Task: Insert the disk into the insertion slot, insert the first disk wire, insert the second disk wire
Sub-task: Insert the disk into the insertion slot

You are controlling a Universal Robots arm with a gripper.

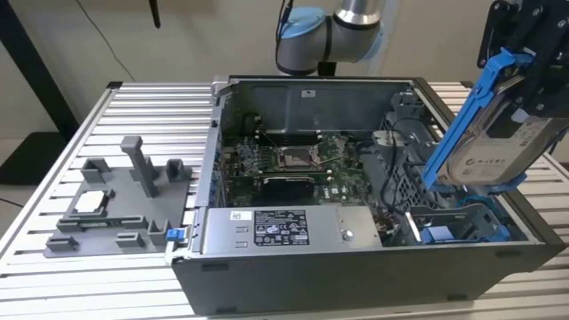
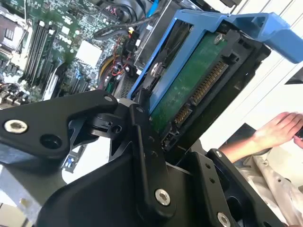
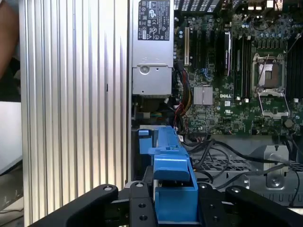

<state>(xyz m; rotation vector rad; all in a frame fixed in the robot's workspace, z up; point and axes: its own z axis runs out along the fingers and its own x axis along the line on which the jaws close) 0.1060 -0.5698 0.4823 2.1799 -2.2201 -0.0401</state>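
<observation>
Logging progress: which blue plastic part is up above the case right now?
The blue carrier framing the disk, held tilted at the exterior view's right. The blue rails sit low in the insertion slot; the small blue clip sits by the case's corner.

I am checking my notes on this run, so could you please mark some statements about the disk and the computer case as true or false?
1. The gripper holds the disk tilted above the computer case. True.
2. The disk sits inside the insertion slot. False: it hangs above the slot.
3. The disk's carrier is red. False: it is blue.
4. A grey fixture stands on the slatted table, at the exterior view's left of the case. True.
</observation>
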